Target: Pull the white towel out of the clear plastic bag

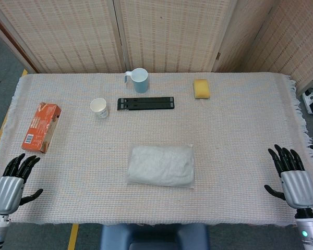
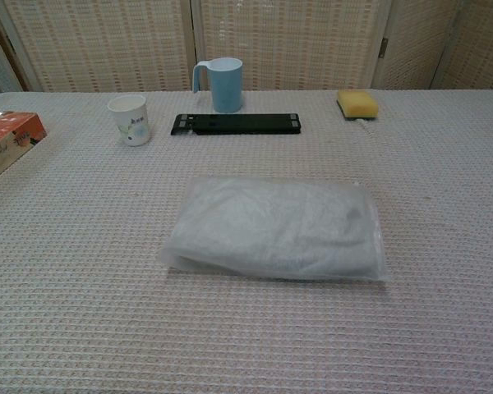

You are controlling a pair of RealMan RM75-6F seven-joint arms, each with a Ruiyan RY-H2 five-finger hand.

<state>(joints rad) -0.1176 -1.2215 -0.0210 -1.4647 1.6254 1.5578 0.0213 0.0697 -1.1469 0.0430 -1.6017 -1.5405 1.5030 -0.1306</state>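
One clear plastic bag (image 1: 160,165) lies flat on the bench (image 1: 240,130), holding one folded white towel (image 2: 271,226) fully inside it. Landmark: the bag. Behind it lies one black flat stand (image 1: 146,103); beyond that stands one light blue mug (image 1: 139,80). Behind and left of the bag: one white paper cup (image 1: 99,108). Far left: one orange box (image 1: 41,127). Behind and right: one yellow sponge (image 1: 201,88). Left hand (image 1: 13,179) and right hand (image 1: 292,174) sit well apart from the bag at the near corners, both released, fingers spread, holding nothing.
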